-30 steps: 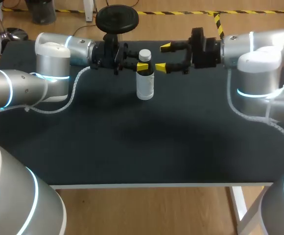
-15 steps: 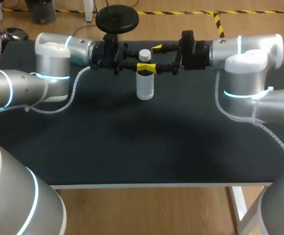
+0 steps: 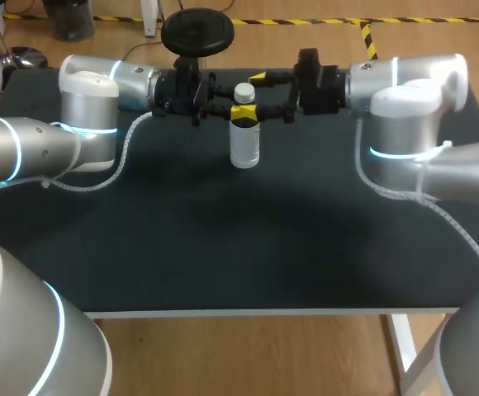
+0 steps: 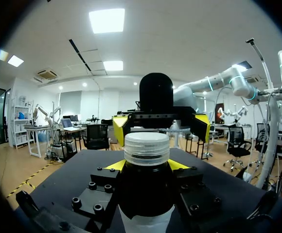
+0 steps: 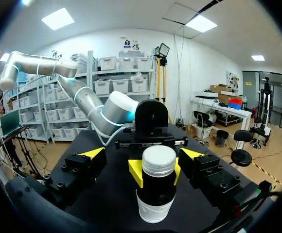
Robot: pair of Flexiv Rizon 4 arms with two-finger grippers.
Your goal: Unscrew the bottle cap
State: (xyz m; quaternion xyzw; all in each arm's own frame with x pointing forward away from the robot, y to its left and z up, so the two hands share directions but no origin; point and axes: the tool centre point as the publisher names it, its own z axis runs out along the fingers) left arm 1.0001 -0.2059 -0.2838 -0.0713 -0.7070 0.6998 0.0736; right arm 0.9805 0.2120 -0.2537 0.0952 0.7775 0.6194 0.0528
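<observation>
A dark bottle (image 3: pixel 245 144) with a white cap (image 3: pixel 244 91) stands upright at the back middle of the black table (image 3: pixel 223 247). My left gripper (image 3: pixel 244 115) comes in from the left and is shut on the bottle just under the cap. In the left wrist view the bottle (image 4: pixel 147 194) fills the space between that gripper's (image 4: pixel 146 167) yellow tips. My right gripper (image 3: pixel 261 96) comes in from the right at cap height, open wide. In the right wrist view the cap (image 5: pixel 159 160) sits between its fingers (image 5: pixel 91 153) without touching them.
Both arms lie low over the back of the table, with white cables (image 3: pixel 128 161) trailing onto the mat beside them. The table's white front edge (image 3: pixel 248 312) is far from the bottle.
My right arm has moved left toward the bottle, bringing its open fingers level with the cap. The left arm and the bottle have stayed still.
</observation>
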